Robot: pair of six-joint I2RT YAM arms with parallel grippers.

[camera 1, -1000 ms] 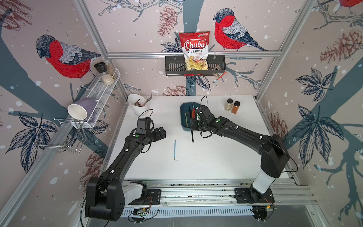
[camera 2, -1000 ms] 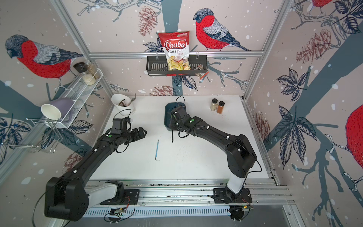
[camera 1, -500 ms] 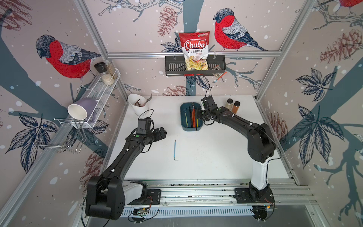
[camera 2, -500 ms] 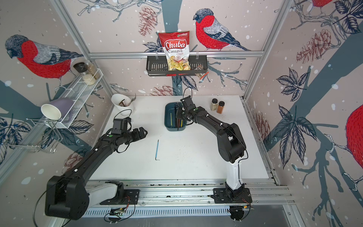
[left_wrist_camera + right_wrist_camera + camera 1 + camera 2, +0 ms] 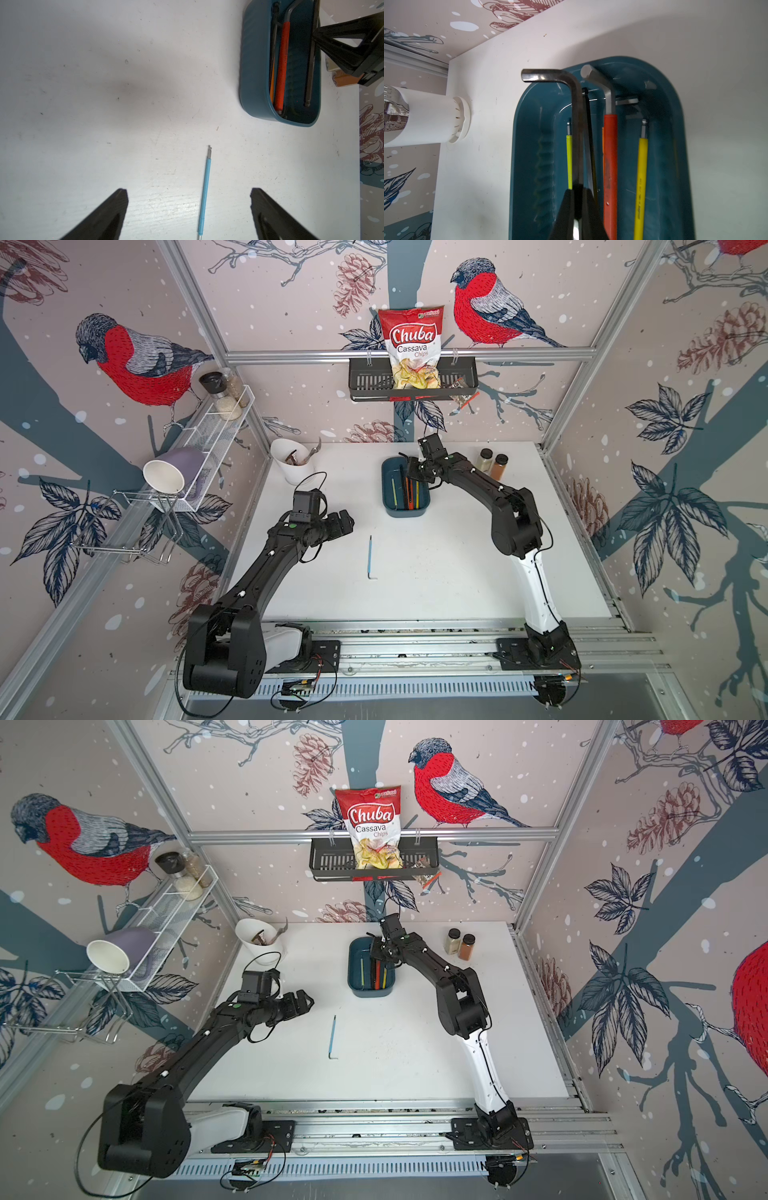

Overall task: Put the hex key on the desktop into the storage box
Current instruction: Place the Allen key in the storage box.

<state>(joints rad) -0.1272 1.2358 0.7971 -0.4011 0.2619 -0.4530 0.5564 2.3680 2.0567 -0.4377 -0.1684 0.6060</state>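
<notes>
Bird-patterned walls (image 5: 291, 302) enclosed the white table (image 5: 457, 572) on which I worked.

**State of the tools**
- My right tool (image 5: 578, 190) was clamped on the long shaft of a bare steel hex key (image 5: 576, 124). The shaft ran forward from between the fingers, and its short bent arm pointed sideways at the far end.
- My left tool (image 5: 187, 190) held nothing, its fingers wide apart above the table.

**Location of parts**
- The storage box (image 5: 521, 166) lay directly beneath the right tool, its length in line with the held shaft.
- Inside the box, below that tool, rested a red-sleeved key (image 5: 610, 155) and yellow-sleeved keys (image 5: 640, 176).
- I could not tell whether the held key touched the box floor.
- A blue-sleeved hex key (image 5: 204, 191) lay flat on the table between and ahead of the left tool's fingers, well apart from the box and not yet stored.

**Step in hand (my judgement): releasing the steel key into the box**
1. Keep the shaft parallel to the long walls.
2. The bent arm appeared to overhang the rim ahead of the tool, so bring it inboard before opening or it may hook there.
3. Lower the key close to the floor, then part the fingers, to prevent bouncing.
4. Withdraw straight upward, clear of the red-sleeved key beside the fingers.
</notes>
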